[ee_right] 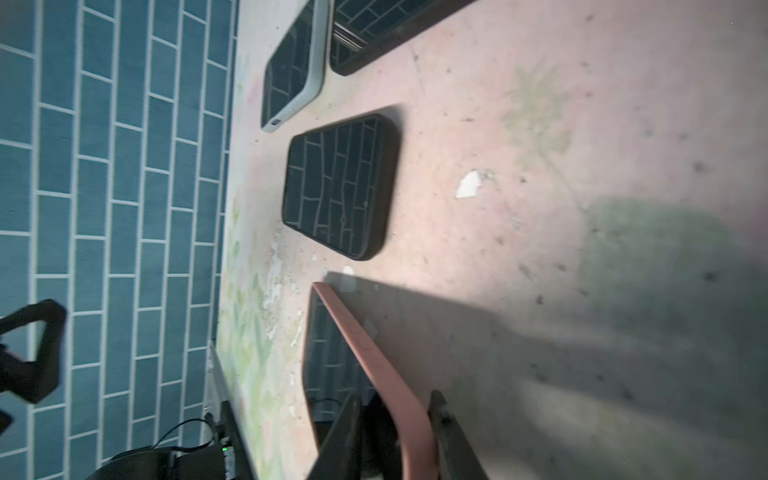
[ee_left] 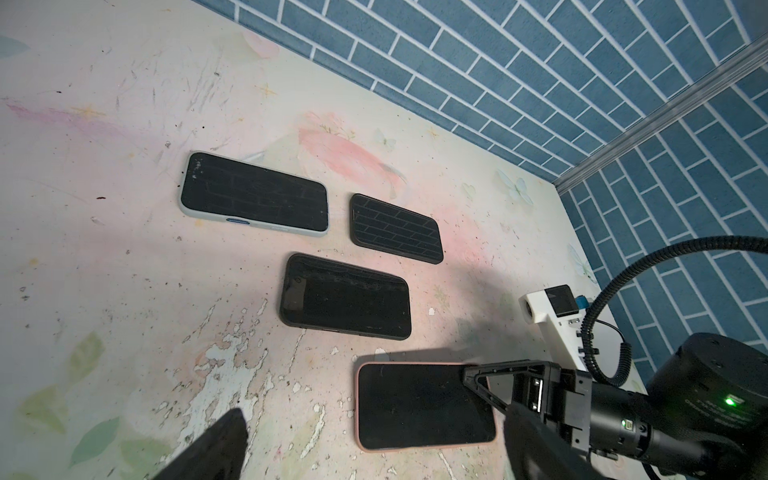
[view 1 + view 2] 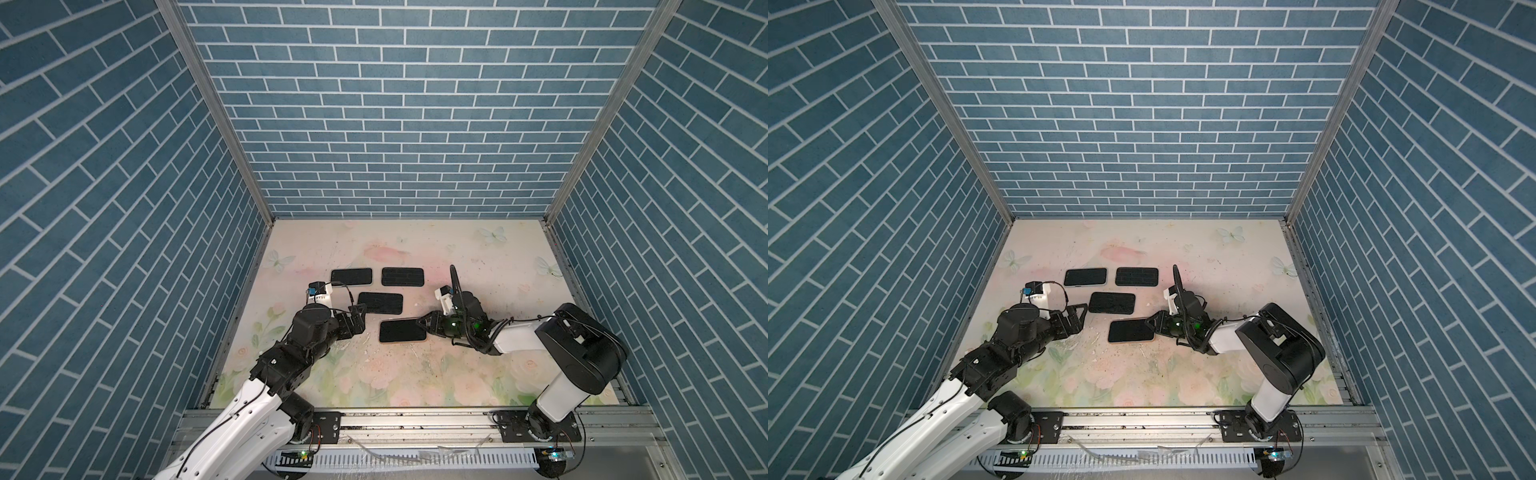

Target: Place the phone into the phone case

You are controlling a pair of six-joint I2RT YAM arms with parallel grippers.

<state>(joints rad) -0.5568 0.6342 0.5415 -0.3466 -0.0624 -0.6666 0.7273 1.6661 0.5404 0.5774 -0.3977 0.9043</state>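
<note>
The phone (image 2: 415, 411) lies screen-up in the pink case (image 1: 376, 361), the nearest of four handsets on the table (image 3: 478, 374), with its long axis running left to right. The right gripper (image 3: 424, 323) is at its right end, fingers slightly apart astride the rim. Whether they bite cannot be told. The left gripper (image 3: 360, 319), fingers spread wide, hangs just left of the case and holds nothing. A dark phone (image 3: 380, 303) lies just beyond, and two more lie farther back. Backing off rightward looks unobstructed.
</note>
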